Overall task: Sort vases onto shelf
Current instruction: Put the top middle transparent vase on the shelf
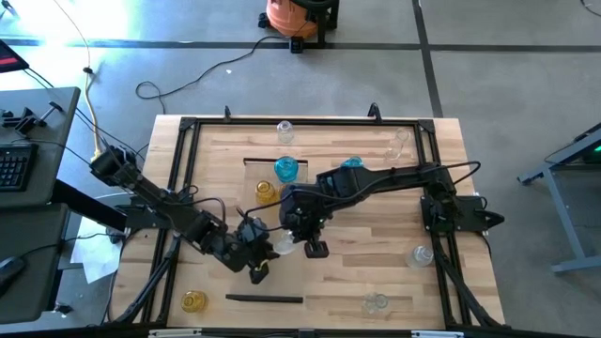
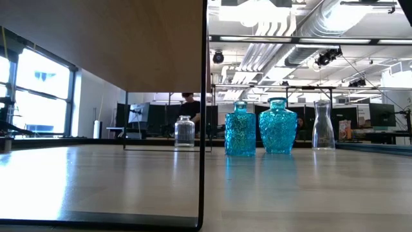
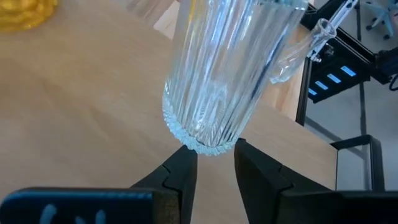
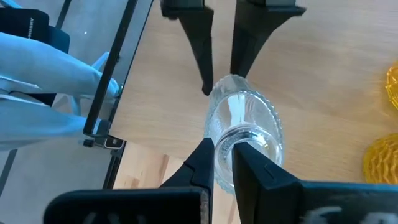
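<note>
A clear ribbed vase (image 4: 239, 124) hangs tilted over the pale shelf (image 4: 311, 93) near the table's middle. My right gripper (image 4: 225, 155) is shut on the rim of its mouth. My left gripper (image 3: 214, 158) is open, its two fingertips standing at the rim of the vase's base (image 3: 202, 142). From above, the vase (image 1: 282, 242) shows between the two arms. Two blue vases (image 2: 240, 132) (image 2: 278, 129) and two clear ones (image 2: 185, 131) (image 2: 323, 125) stand upright on the table at the back. My right gripper pinches the rim of the vase's mouth between its two fingers, slanting down from the table's right side. The vase points away from the fingers, base lowest, and looks clear of the shelf. My left gripper: whether its fingertips (image 3: 186, 158) touch the base rim, I cannot tell.
Yellow vases (image 4: 385, 162) (image 3: 25, 12) sit close by on the pale wood. Another yellow vase (image 1: 194, 300) stands at the near left and clear ones (image 1: 376, 302) (image 1: 423, 253) at the near right. A black frame (image 1: 188, 127) edges the table.
</note>
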